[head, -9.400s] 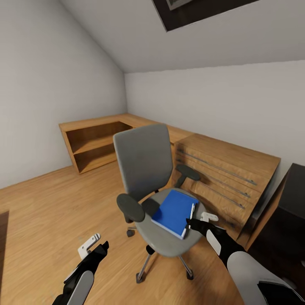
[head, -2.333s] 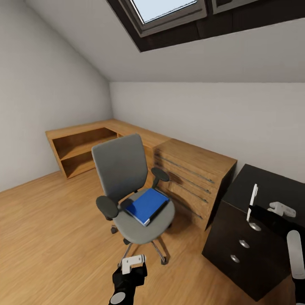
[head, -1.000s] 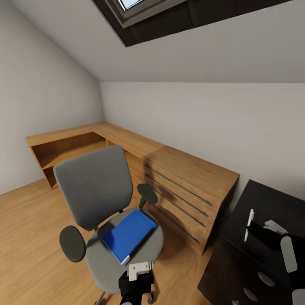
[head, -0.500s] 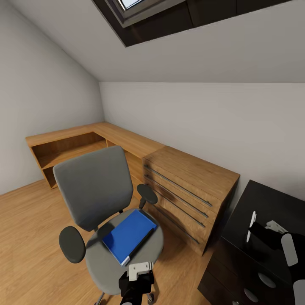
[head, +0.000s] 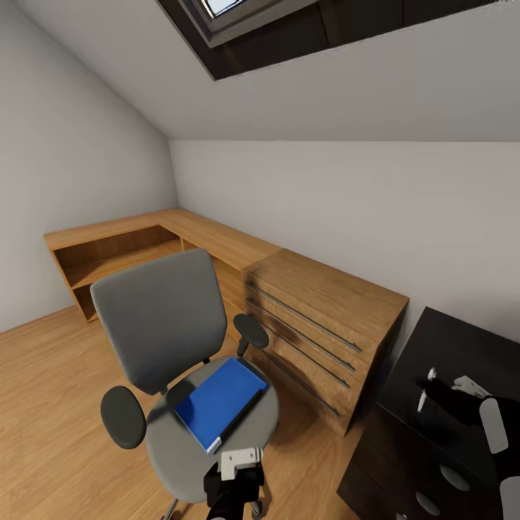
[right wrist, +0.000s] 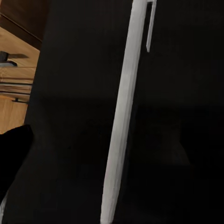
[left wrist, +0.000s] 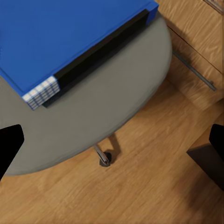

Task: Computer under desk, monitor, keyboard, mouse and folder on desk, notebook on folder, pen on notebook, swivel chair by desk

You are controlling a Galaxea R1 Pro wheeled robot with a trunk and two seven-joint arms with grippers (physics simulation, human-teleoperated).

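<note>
The grey swivel chair (head: 162, 318) stands at the left with the blue folder (head: 217, 399) flat on its seat. A dark strip runs along one long edge of the folder (left wrist: 56, 32). My left gripper (head: 232, 477) hangs open just off the seat's front edge (left wrist: 112, 149), holding nothing. At the right, my right gripper (head: 432, 391) is over the glossy black desk (head: 469, 343). The thin white pen (head: 425, 390) slants between its parted fingers. Against the black top the pen (right wrist: 123, 112) runs lengthwise; I cannot tell whether it rests there.
A wooden chest of drawers (head: 325, 318) stands between chair and desk. Light wooden corner shelving (head: 123, 249) runs along the far walls. The desk's drawer knobs (head: 455, 475) face me. A skylight (head: 238, 18) sits in the sloped ceiling above wooden floor (head: 43, 404).
Earlier the right gripper carried the pen from the chair over to the desk as the view swung. In the last half second the pen has tipped lower and its fingers have parted.
</note>
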